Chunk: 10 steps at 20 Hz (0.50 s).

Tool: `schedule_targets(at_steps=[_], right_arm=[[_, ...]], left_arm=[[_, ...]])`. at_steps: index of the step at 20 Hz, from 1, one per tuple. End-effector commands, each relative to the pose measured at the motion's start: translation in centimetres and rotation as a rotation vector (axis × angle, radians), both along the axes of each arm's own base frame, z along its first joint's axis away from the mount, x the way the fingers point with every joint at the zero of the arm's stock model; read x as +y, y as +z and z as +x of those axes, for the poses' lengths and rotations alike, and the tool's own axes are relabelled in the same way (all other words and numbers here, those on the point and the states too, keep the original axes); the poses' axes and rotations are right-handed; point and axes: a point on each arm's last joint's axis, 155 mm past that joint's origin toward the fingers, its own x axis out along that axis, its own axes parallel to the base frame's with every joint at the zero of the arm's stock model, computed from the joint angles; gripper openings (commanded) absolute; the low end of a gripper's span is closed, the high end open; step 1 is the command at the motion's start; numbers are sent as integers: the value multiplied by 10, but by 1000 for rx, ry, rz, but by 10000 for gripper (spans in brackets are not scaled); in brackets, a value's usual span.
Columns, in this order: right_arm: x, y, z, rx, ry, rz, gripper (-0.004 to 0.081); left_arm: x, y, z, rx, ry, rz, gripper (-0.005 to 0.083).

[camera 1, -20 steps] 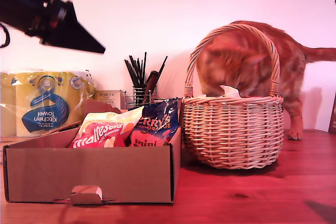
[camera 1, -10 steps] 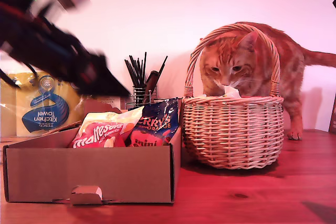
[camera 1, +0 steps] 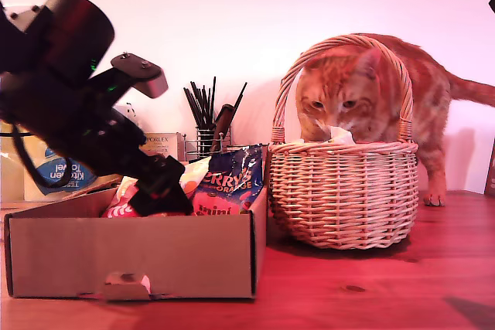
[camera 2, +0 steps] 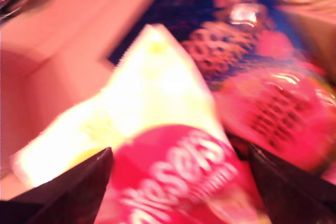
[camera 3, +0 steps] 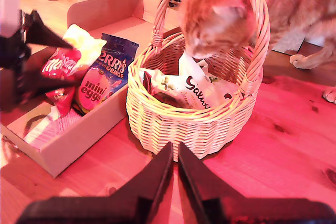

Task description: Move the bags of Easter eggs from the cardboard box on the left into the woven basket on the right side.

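Exterior view: my first gripper (camera 1: 160,191) is down inside the cardboard box (camera 1: 131,256) at that view's left, nose among the bags. In the first wrist view its jaws stand apart on either side of the red bag (camera 2: 178,182) with the yellow top, not yet closed on it. So the step in hand is the pick from the box. The dark blue bag (camera 1: 230,183) leans just beside the red one, against the box wall nearest the basket (camera 1: 343,195). A cream bag (camera 3: 197,90) already lies inside the basket, and an orange cat (camera 1: 363,94) stands behind it with its head under the handle, over the rim. My second gripper (camera 3: 174,169) hangs above the desk (camera 3: 273,150) in front of the basket, jaws together. Next, I judge, the first gripper must close on the red bag alone, lift clear of the box wall, and mind the cat at the drop.
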Motion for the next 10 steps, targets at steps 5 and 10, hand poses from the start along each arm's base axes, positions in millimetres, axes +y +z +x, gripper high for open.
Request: schedule_targets(at_steps=[5, 10], right_arm=[[1, -4, 0, 4, 9, -5, -13], [1, -4, 0, 3, 9, -5, -13]], left_arm=[[3, -33, 1, 94, 51, -1, 742], [8, -53, -8, 175, 79, 2, 496]])
